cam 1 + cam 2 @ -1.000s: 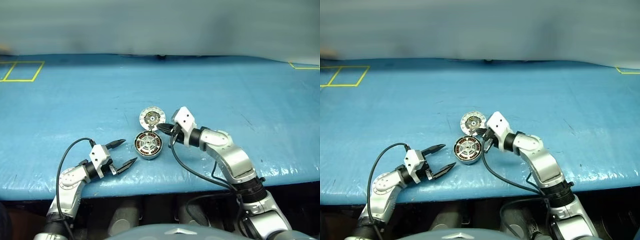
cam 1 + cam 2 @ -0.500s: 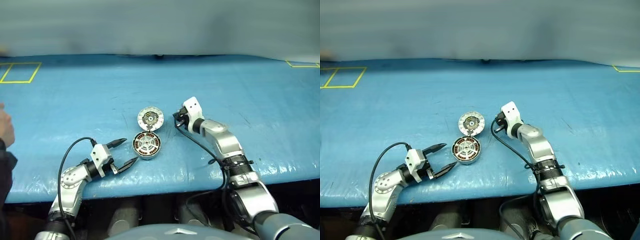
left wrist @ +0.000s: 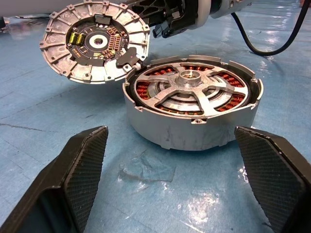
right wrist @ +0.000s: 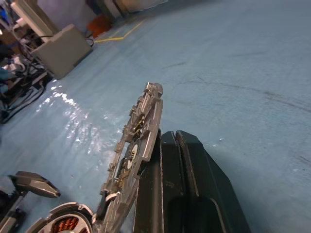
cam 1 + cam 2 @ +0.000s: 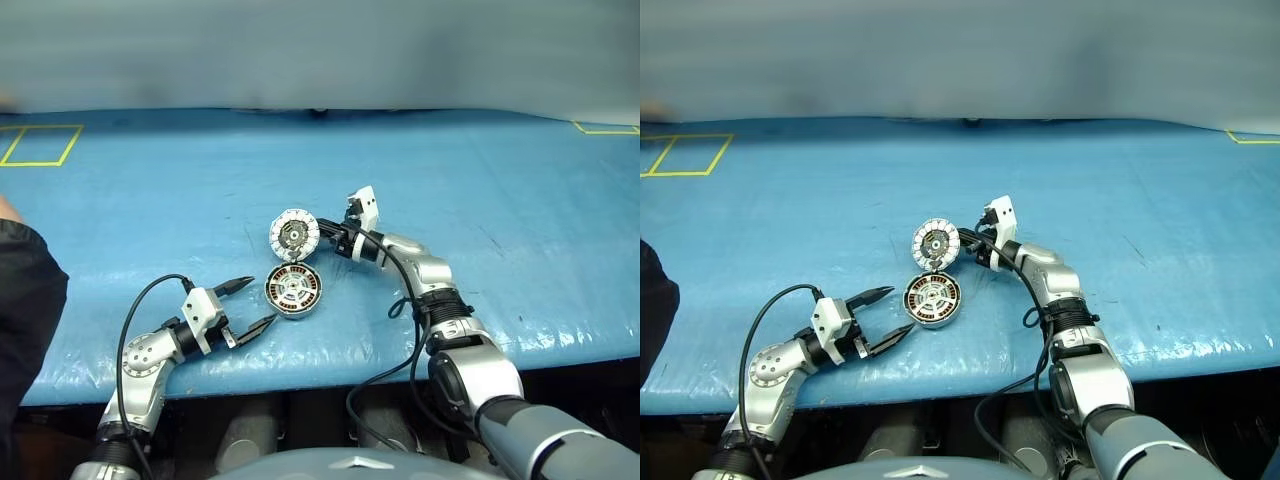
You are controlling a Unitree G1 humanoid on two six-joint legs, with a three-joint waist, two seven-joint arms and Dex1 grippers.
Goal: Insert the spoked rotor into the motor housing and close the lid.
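Blue plastic-covered worktop (image 5: 150, 190), yellow tape outlines at its far corners. Round silver motor housing with copper-brown windings (image 5: 293, 290) sits near the front edge, silvery spoked rotor (image 3: 190, 87) already seated inside. Flat round silver-grey lid (image 5: 294, 233) is tilted up on edge just behind the housing, dark-centred face toward the camera. Right pincer (image 5: 326, 236), fingers pressed together, touches the lid's right edge. Left pincer (image 5: 248, 305) spread wide, just left of the housing, holding nothing.

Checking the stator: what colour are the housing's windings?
Copper-brown windings inside the motor housing, clearest in the left wrist view.
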